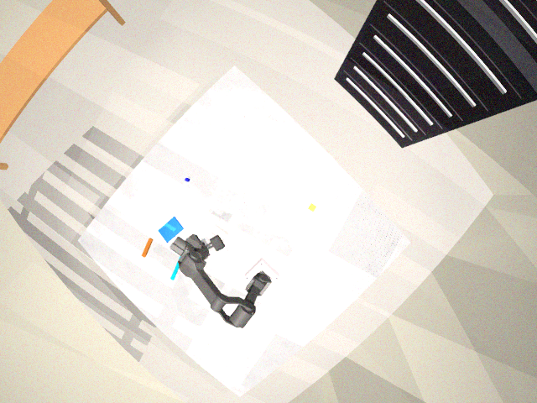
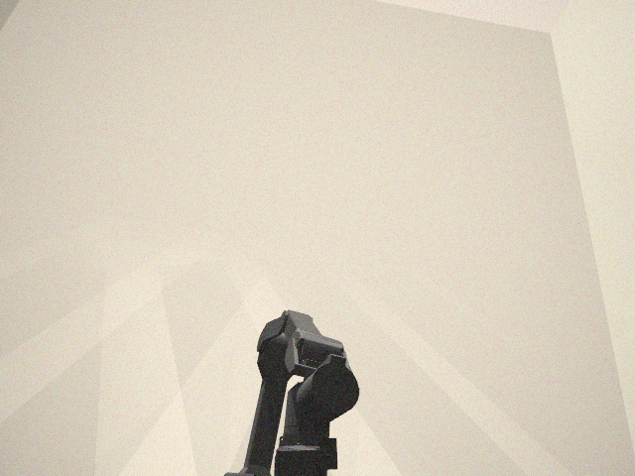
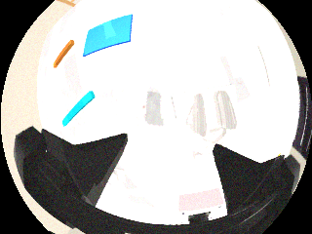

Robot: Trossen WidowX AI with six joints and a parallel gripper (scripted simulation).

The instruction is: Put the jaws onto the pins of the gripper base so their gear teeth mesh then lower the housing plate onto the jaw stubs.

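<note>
My gripper (image 1: pixel 197 243) (image 3: pixel 171 140) is open and empty above the white table. Ahead of the fingers in the wrist view are two pale, long ribbed shapes, one on the left (image 3: pixel 198 115) and one on the right (image 3: pixel 225 109), with a small pale outlined shape just below them. A greyish patch (image 3: pixel 154 108) is to their left. These are washed out against the white, so I cannot tell which are jaws, base or housing plate, or whether teeth mesh or a plate sits level. The gripper is out of frame in the exterior view, which shows only arm links.
A blue square (image 1: pixel 170 229) (image 3: pixel 108 35), an orange bar (image 1: pixel 147 248) (image 3: pixel 63 54) and a cyan bar (image 1: pixel 174 270) (image 3: pixel 78 108) lie on the gripper's left in the wrist view. A dark blue block (image 1: pixel 187 179) and a yellow block (image 1: pixel 312 206) lie farther off.
</note>
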